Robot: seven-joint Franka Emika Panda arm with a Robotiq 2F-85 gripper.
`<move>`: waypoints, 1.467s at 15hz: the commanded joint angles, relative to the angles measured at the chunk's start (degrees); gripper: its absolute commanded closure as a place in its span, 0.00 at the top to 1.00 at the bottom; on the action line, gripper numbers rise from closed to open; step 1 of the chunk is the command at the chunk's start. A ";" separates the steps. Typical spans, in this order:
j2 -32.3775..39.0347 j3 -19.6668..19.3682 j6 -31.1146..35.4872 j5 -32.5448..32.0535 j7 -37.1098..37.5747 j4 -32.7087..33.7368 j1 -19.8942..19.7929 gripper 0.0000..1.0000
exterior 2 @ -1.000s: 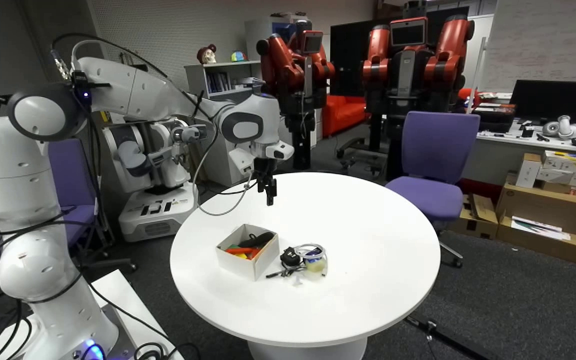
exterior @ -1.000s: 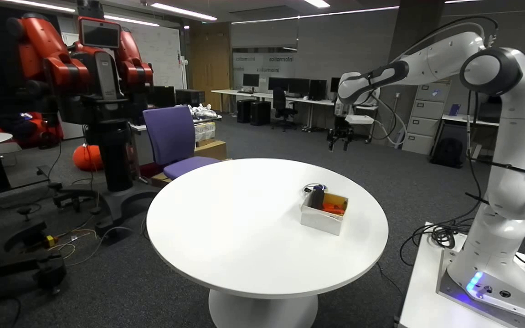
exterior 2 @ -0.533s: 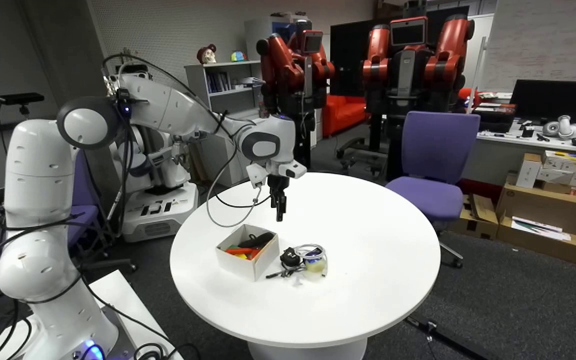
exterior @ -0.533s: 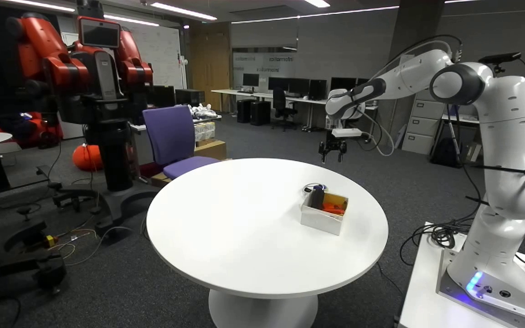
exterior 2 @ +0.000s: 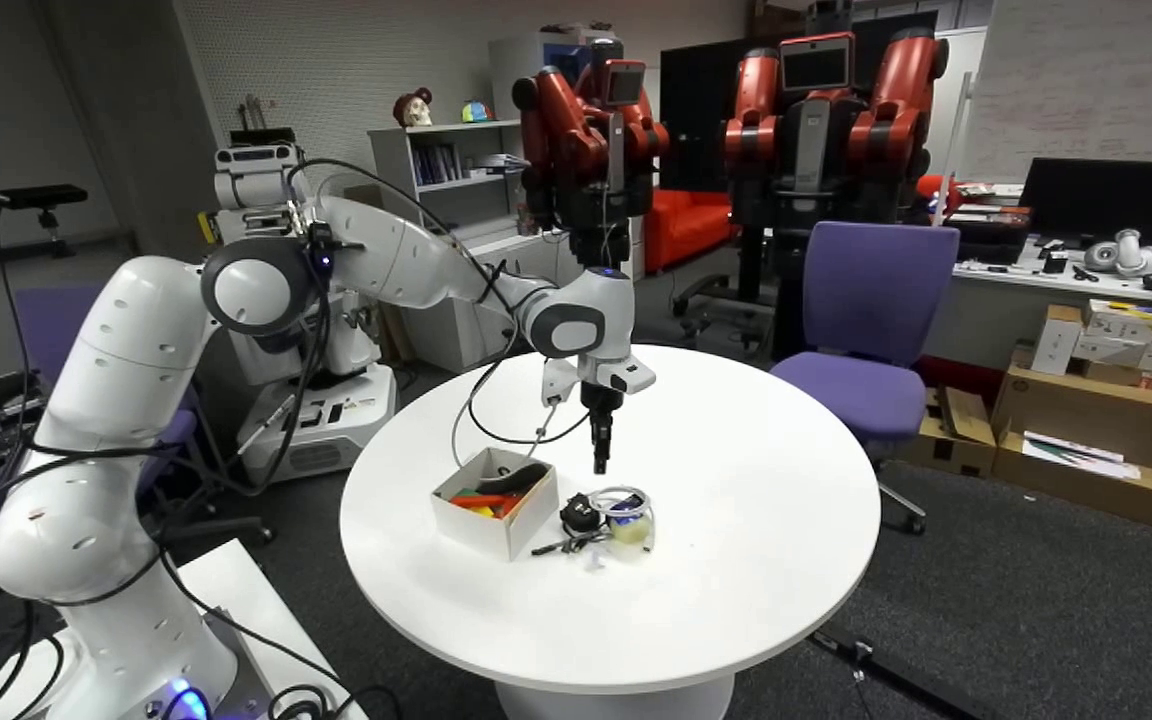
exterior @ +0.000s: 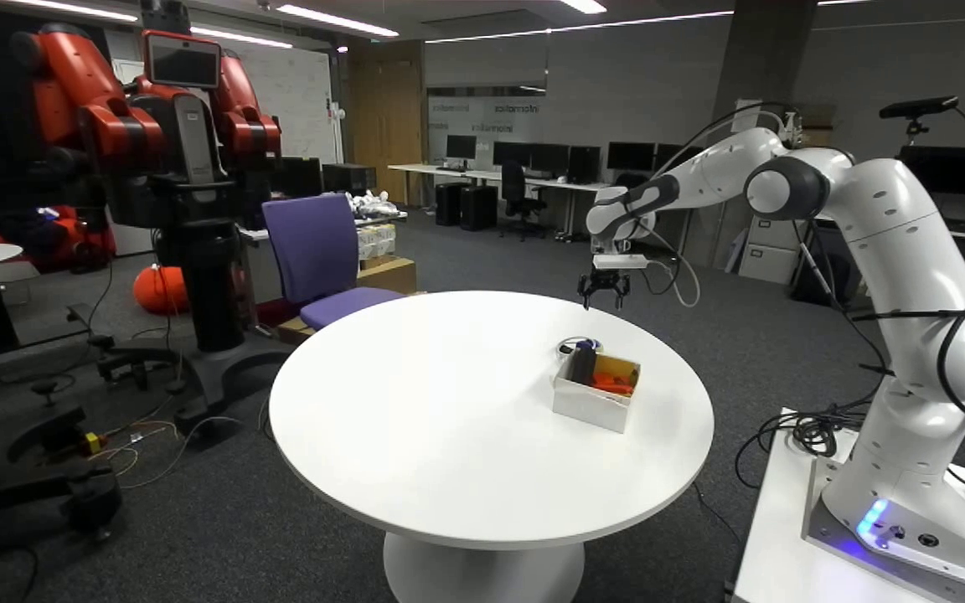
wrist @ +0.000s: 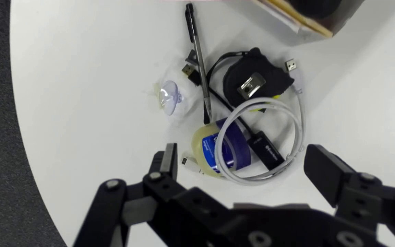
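Gripper, one: lower now than a moment ago; fingers wide apart, empty; jar, coiled cable and tape measure thus closer below.

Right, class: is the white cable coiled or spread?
Coiled: the wrist view shows the white cable looped into rings, partly over the jar.

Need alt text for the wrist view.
Open black gripper above a white table, holding nothing. On the table lie a coiled white cable partly over a purple-lidded jar, a black tape measure, a pen, a black adapter and a clear suction cup; a box juts in at top right.
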 commanded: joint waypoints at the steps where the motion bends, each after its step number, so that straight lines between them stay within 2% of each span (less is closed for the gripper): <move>1: 1.48 -0.02 0.00 -0.09 0.95 1.37 -0.33 1.00; 10: 2.36 0.03 0.53 0.33 2.18 1.40 0.00 1.00; 18: 7.98 -0.51 -0.03 0.32 7.93 4.29 0.75 1.00; 22: 10.52 -1.11 2.06 0.72 10.66 5.92 0.52 1.00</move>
